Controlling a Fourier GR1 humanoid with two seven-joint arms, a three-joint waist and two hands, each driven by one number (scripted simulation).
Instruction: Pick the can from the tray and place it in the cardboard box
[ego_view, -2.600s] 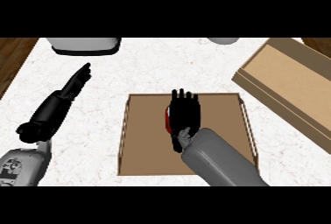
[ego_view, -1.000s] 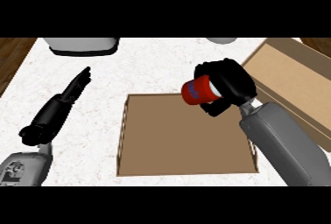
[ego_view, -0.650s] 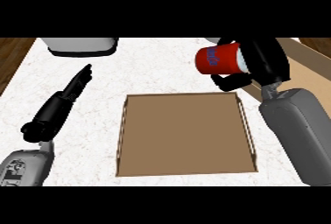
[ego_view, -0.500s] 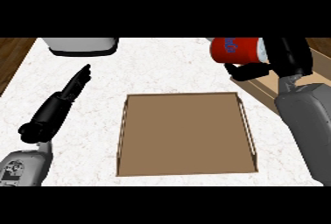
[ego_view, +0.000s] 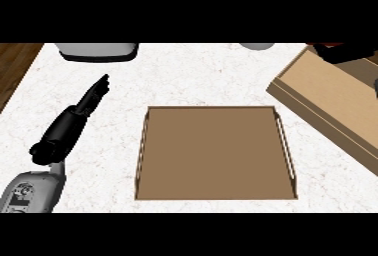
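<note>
The brown tray (ego_view: 215, 152) lies at the counter's middle with nothing on it. To the right stands the cardboard box (ego_view: 328, 100), running off the right edge. Only a small black part of my right hand (ego_view: 345, 52) shows, over the box's far end at the top right corner. A thin dark red sliver of the can (ego_view: 327, 46) shows against that hand at the picture's upper limit; the rest is hidden. On the counter left of the tray rests my left hand (ego_view: 90, 98), fingers straight and holding nothing.
A grey container (ego_view: 97, 50) stands at the counter's far left. A pale round object (ego_view: 257, 46) peeks in at the far edge. The counter's left edge drops to dark wood flooring (ego_view: 15, 65).
My right hand lifted the can off the tray and carried it up and to the right, over the box's far end and nearly out of view. The left hand stayed still.
</note>
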